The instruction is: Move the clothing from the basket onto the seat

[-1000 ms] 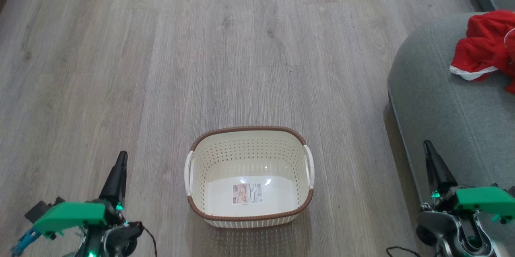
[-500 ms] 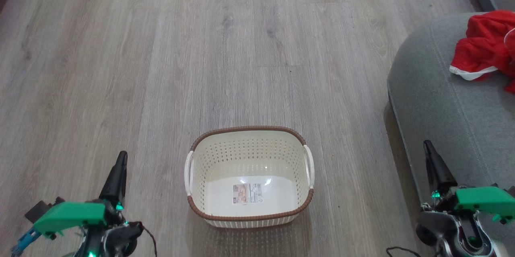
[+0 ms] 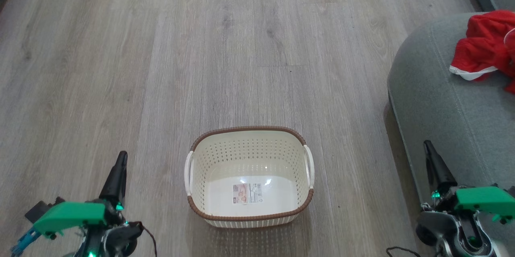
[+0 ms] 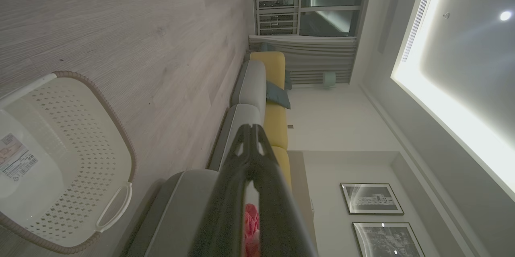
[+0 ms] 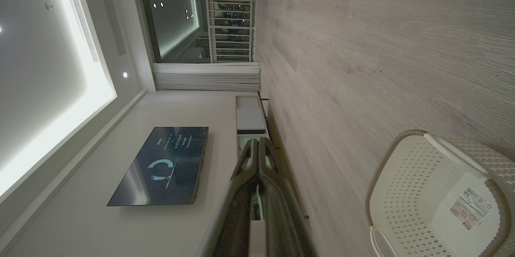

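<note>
Well ahead and slightly right of the right jaws, far from the left jaws, red clothing (image 3: 481, 46) heaped on the seat (image 3: 442, 104), basket (image 3: 247, 129) bare, both pairs closed tight, holding nothing.

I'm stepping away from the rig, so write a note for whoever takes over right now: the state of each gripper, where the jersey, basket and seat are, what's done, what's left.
Left gripper: shut, holding nothing, low on the left beside the basket.
Right gripper: shut, holding nothing, low on the right by the seat.
The red jersey lies crumpled on the seat, partly cut off by the picture edge.
The basket stands on the wood floor, with nothing in it but a sticker.
Done: jersey out of the basket, on the seat.
Left: apparently nothing.
</note>
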You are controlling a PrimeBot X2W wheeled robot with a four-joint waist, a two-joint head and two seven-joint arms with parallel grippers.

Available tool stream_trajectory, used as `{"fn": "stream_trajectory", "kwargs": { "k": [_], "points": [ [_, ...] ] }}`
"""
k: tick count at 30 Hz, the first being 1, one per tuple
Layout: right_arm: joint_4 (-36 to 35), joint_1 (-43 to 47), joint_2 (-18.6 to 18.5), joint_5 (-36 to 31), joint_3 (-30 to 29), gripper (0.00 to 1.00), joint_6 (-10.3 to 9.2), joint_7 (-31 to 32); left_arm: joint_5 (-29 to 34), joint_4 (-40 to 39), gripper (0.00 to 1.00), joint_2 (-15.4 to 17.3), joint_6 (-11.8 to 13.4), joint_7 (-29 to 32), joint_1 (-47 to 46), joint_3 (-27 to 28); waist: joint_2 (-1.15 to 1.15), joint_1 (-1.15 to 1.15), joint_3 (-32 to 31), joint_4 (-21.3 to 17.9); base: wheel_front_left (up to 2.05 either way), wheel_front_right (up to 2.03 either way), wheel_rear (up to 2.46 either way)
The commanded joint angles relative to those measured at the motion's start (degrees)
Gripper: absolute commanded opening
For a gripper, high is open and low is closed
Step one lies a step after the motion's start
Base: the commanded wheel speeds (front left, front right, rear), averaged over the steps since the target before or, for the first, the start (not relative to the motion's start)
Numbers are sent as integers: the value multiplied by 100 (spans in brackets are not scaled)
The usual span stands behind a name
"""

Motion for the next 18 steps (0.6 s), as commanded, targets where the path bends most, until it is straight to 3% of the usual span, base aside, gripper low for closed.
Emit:
{"fn": "stream_trajectory", "kwargs": {
  "k": [1, 18],
  "points": [
    [-222, -298, -20, 35, 100, 0, -1, 34, -36, -194, 0, 44, -53, 44, -286, 197, 0, 0, 0, 0, 0, 0, 0],
    [-222, -298, -20, 35, 100, 0, -1, 34, -37, -195, 0, 44, -53, 44, -286, 197, 0, 0, 0, 0, 0, 0, 0]
  ]
}}
